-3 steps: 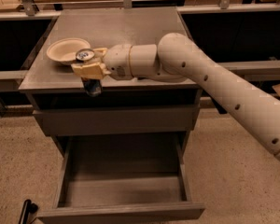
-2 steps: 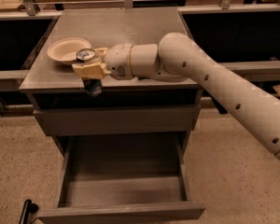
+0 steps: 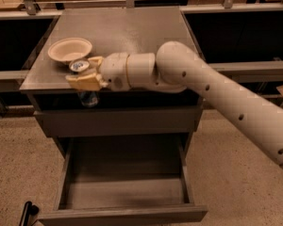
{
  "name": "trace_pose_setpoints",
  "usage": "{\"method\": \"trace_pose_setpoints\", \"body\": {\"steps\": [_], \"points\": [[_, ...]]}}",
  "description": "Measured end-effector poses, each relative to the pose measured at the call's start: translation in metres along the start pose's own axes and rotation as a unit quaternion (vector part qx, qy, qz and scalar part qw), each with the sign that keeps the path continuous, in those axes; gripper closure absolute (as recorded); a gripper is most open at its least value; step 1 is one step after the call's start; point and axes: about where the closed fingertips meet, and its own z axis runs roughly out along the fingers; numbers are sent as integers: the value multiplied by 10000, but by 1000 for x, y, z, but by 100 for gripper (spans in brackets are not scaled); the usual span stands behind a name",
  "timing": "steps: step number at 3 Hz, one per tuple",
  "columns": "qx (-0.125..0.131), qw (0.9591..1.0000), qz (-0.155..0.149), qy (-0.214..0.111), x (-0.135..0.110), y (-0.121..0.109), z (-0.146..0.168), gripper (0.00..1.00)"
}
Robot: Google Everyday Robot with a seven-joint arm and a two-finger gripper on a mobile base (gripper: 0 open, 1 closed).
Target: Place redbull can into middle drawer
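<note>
My gripper (image 3: pixel 83 77) is shut on the redbull can (image 3: pixel 88 98), a slim blue and silver can with a shiny top. It holds the can upright at the front left edge of the cabinet top (image 3: pixel 127 29), with the can's lower part hanging in front of the edge. The middle drawer (image 3: pixel 75 194) is pulled open below, dark grey, wide and shallow, and nothing shows inside it. The can is above the drawer's left side, well higher than it.
A beige bowl (image 3: pixel 70 49) sits on the cabinet top just behind the gripper. A closed grey drawer front (image 3: pixel 118 121) lies between the top and the open drawer. My arm (image 3: pixel 217 98) reaches in from the right. A dark object (image 3: pixel 27 213) stands on the floor at the lower left.
The gripper with the can has moved slightly forward. The bowl and drawer have not moved.
</note>
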Motion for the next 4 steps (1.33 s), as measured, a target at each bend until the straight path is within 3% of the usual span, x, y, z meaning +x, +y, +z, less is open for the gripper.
{"method": "trace_pose_setpoints", "body": {"steps": [1,2,3,4], "points": [[-293,9988,-381,-96,-10,35,16,100],[-295,9988,-367,-97,-8,36,13,100],[-408,9991,-151,-10,29,62,-10,100],[-690,9969,-113,-356,57,93,-35,100]]}}
